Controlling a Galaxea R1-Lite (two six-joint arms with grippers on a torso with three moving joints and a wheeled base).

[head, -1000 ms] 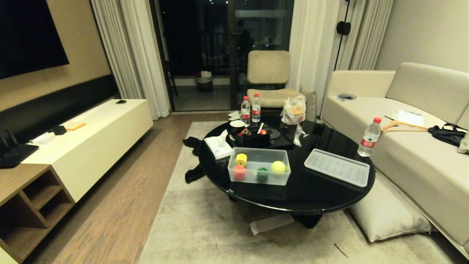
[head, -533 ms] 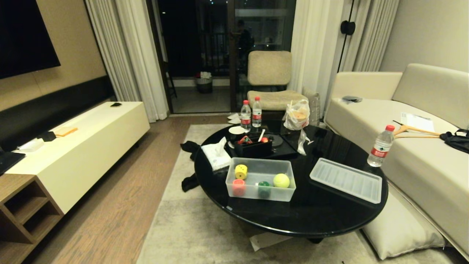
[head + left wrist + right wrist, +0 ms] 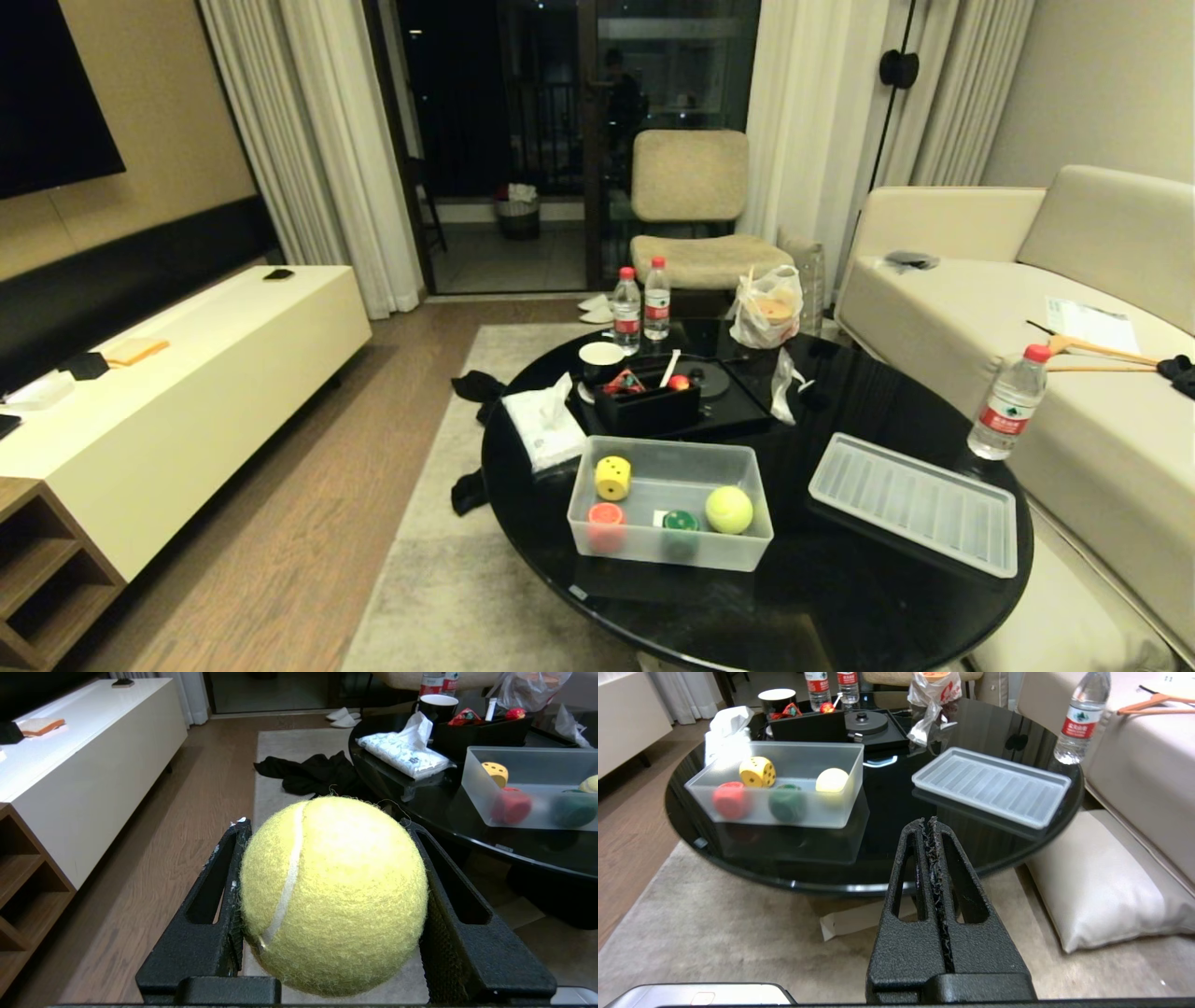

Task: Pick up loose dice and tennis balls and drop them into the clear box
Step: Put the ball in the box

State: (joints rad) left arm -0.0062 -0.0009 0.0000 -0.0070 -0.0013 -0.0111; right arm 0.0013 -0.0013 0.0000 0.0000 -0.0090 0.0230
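Observation:
My left gripper (image 3: 324, 826) is shut on a fuzzy yellow-green tennis ball (image 3: 334, 896), held above the rug short of the round black table (image 3: 803, 607). The clear box (image 3: 644, 553) stands open on the table's near left part. Inside it lie another tennis ball (image 3: 728, 510) and yellow (image 3: 612, 477), red (image 3: 606, 515) and green (image 3: 681, 522) spotted pieces. Its ribbed lid (image 3: 913, 503) lies to the right. My right gripper (image 3: 927, 822) is shut and empty, before the table's edge. No loose dice are in view. Neither arm shows in the head view.
Behind the box are a black organiser (image 3: 647, 404), a tissue pack (image 3: 544, 431), two bottles (image 3: 640, 303) and a plastic bag (image 3: 767, 313). Another bottle (image 3: 1006, 403) stands at the table's right edge. A sofa (image 3: 1074, 373) is right, a white cabinet (image 3: 187, 373) left, black cloth (image 3: 476, 387) on the floor.
The whole head view has shifted: the camera has come closer to the table, which now looks larger and lower. Nothing on the table has moved.

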